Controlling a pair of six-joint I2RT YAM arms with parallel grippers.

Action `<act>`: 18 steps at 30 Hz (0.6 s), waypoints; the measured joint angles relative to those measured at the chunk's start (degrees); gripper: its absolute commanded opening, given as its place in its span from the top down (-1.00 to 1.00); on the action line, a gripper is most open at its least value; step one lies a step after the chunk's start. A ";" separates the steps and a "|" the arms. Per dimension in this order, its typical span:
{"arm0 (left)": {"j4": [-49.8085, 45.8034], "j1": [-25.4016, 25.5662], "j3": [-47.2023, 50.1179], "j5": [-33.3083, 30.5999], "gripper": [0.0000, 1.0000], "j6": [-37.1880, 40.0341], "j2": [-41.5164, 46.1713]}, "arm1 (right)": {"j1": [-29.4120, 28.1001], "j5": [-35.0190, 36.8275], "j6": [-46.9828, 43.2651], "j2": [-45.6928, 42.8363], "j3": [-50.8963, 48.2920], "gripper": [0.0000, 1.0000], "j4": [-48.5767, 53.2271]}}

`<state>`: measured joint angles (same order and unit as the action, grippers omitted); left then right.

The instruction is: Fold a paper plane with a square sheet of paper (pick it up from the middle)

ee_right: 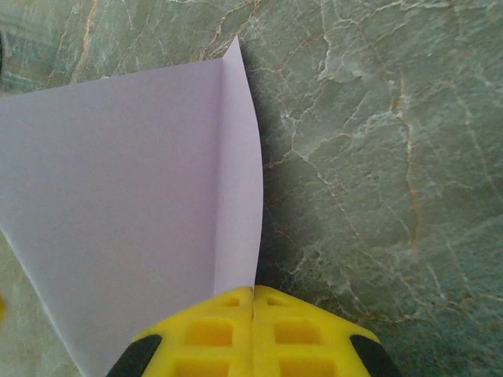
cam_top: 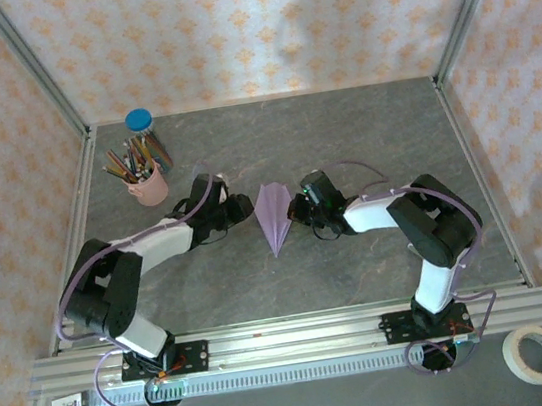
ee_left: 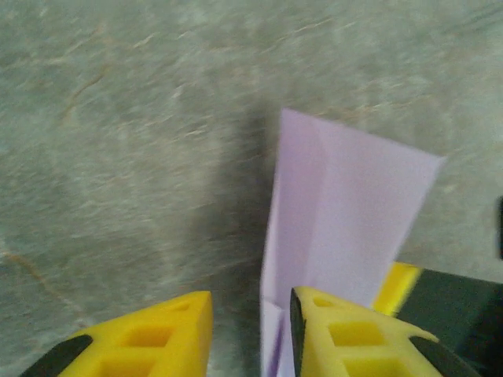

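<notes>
The lilac paper plane (cam_top: 275, 215) is a narrow dart in mid-table, its point toward the near edge. My left gripper (cam_top: 247, 206) is at its left side and my right gripper (cam_top: 297, 207) at its right. In the left wrist view the left gripper (ee_left: 250, 302) has its yellow fingers apart. The plane's folded edge (ee_left: 346, 212) stands in the gap, close against the right-hand finger. In the right wrist view the right gripper (ee_right: 253, 289) is shut with the plane's creased flap (ee_right: 118, 196) running into its fingertips.
A pink pencil cup (cam_top: 147, 185) with several coloured pencils stands at the back left, a blue-capped jar (cam_top: 140, 122) behind it. A roll of tape (cam_top: 536, 354) lies outside the frame rail at the near right. Patterned walls enclose the grey table (cam_top: 363, 139).
</notes>
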<state>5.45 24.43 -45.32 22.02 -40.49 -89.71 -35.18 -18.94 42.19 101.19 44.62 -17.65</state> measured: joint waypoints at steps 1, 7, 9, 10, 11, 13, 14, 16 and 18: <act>-0.04 0.66 -0.26 -0.02 0.31 0.04 0.68 | 0.00 -0.20 0.07 0.00 0.00 0.96 0.00; -0.13 4.52 -0.55 0.04 0.31 0.37 1.18 | 0.00 -0.70 0.48 -0.11 0.02 0.97 0.02; -0.13 5.07 -0.59 0.04 0.31 0.92 0.70 | 0.00 -0.81 0.66 -0.11 0.02 0.98 0.00; -0.13 5.11 -0.72 0.04 0.31 1.20 0.20 | 0.00 -0.83 0.68 -0.11 0.02 0.98 0.00; -0.15 5.22 -0.87 0.04 0.31 1.46 -0.57 | 0.00 -0.87 0.68 -0.11 0.02 0.98 0.00; -0.24 5.22 -1.25 0.02 0.29 1.75 -2.34 | 0.00 -1.01 0.68 -0.11 0.02 0.98 0.00; -0.61 5.22 -1.44 0.02 0.26 2.01 -3.19 | 0.00 -1.03 0.68 -0.11 0.02 0.98 0.02; -1.22 5.25 -1.53 -0.04 0.19 2.45 -4.37 | 0.00 -1.05 0.70 -0.11 0.02 0.98 0.00; -1.84 5.38 -1.53 -0.44 0.13 2.97 -4.94 | 0.00 -1.05 0.68 -0.11 0.02 0.98 0.00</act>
<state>3.62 29.80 -46.85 21.58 -37.52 -94.65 -35.18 -19.99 42.87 101.08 44.64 -17.65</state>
